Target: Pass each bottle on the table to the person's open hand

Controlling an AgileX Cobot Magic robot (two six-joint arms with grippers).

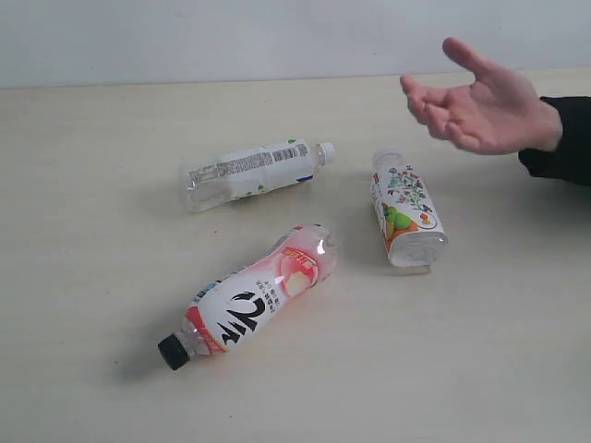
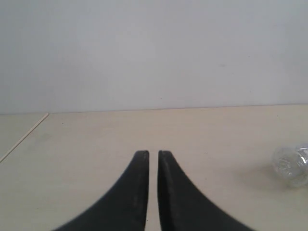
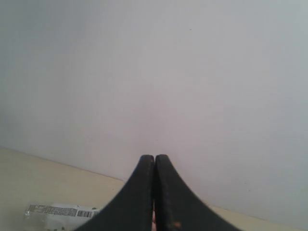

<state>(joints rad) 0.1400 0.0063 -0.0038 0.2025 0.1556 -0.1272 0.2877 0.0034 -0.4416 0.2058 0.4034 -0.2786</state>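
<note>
One table [image 1: 83, 397] is carrying a peach bottle [image 1: 249, 309] lying by the near edge, a white-label bottle [image 1: 254, 171] mid-table and a fruit-picture bottle [image 1: 406, 210] rightward. An open hand [image 1: 485, 106] is hovering over the far right corner. The right claw [image 3: 154, 158] is pressing together, empty; the left claw [image 2: 153, 154] is nearly touching, showing a thin slit.

A plain, pale grey-white wall [image 1: 277, 37] stands behind the bench [image 1: 83, 388] and meets its far edge in a straight line. The bench is a wide, matte, pale beige top with a few tiny dark specks. The light is soft and even. In the left wrist view, a thin seam [image 2: 24, 137] crosses one corner of the top.
</note>
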